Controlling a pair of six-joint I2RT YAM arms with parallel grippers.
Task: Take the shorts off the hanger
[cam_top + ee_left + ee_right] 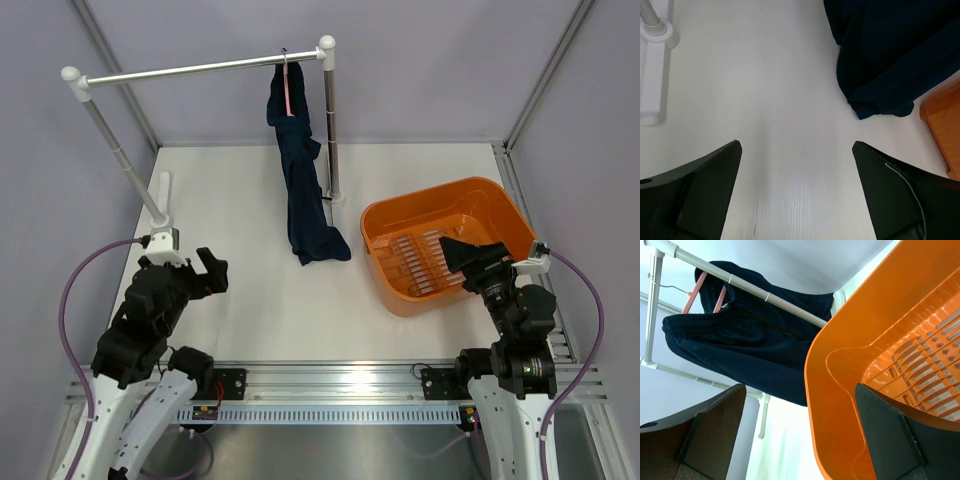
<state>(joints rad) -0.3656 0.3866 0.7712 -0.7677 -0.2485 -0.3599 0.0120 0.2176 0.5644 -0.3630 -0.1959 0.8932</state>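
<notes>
Shorts point(300, 190): limp, light cloth hung from hanger point(288, 85) (hem trailing on table point(230, 200)), probably best pinched low; left gripper point(212, 270) and right gripper point(465, 255) gaped empty.

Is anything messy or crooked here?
Yes. The shorts hang bunched up on the pink hanger, not spread flat, and their bottom end seems to sag onto the table. Nothing is spilled or broken.

Light was bright, even and diffuse. The orange tub point(376, 255) showed soft sheen and a faint shadow at its near edge. Left of it, the shorts point(300, 190) looked nearly black. Focus was sharp.
</notes>
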